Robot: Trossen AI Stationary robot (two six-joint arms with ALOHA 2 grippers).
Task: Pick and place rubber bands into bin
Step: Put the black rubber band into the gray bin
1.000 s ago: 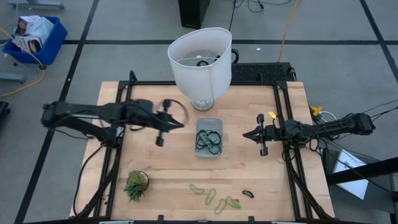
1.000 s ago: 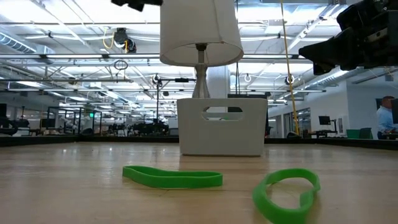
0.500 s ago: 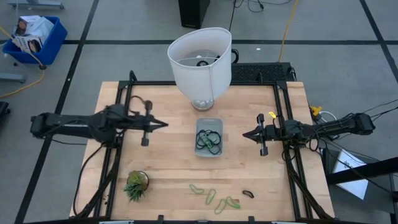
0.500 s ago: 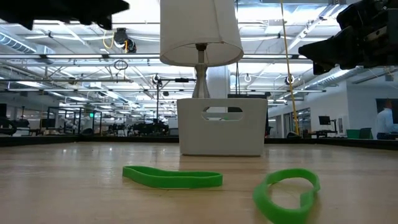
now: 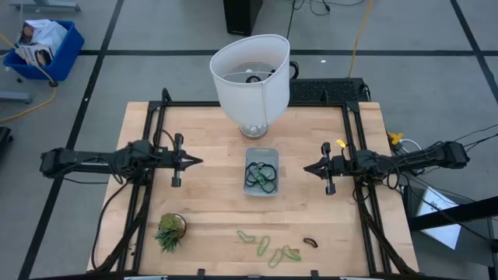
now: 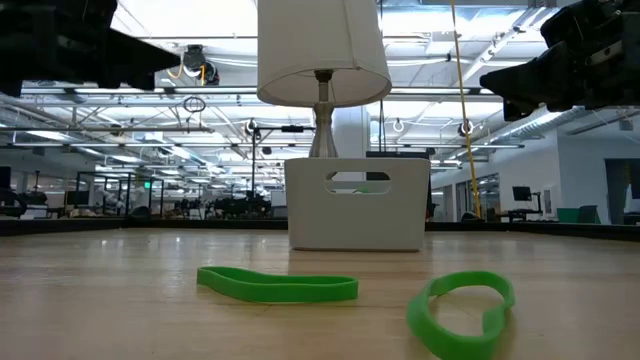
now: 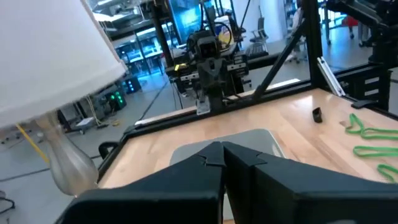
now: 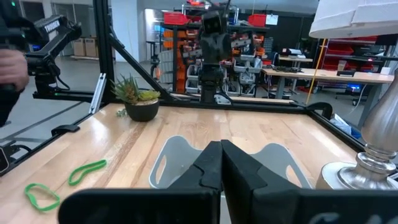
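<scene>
The pale grey-blue bin (image 5: 261, 185) sits mid-table and holds several dark rubber bands (image 5: 261, 174) and a green one. Several light green bands (image 5: 268, 247) and one small dark band (image 5: 310, 243) lie flat on the wood near the table's near edge; two of the green ones also show in the low view (image 6: 277, 285). My left gripper (image 5: 200, 162) hovers left of the bin, shut and empty, its tips meeting in the left wrist view (image 7: 221, 149). My right gripper (image 5: 306, 167) hovers right of the bin, shut and empty, as the right wrist view (image 8: 219, 149) shows.
A big white lampshade on its lamp (image 5: 250, 74) stands just behind the bin. A small potted plant (image 5: 170, 231) stands at the near left. A blue crate (image 5: 43, 47) is on the floor at the far left. Black frame rails run along the table's left and right sides.
My left gripper has drawn back toward the table's left edge, away from the bin, and has come down a little; it is still moving. My right gripper has kept still. The bands on the table and in the bin have not moved.
</scene>
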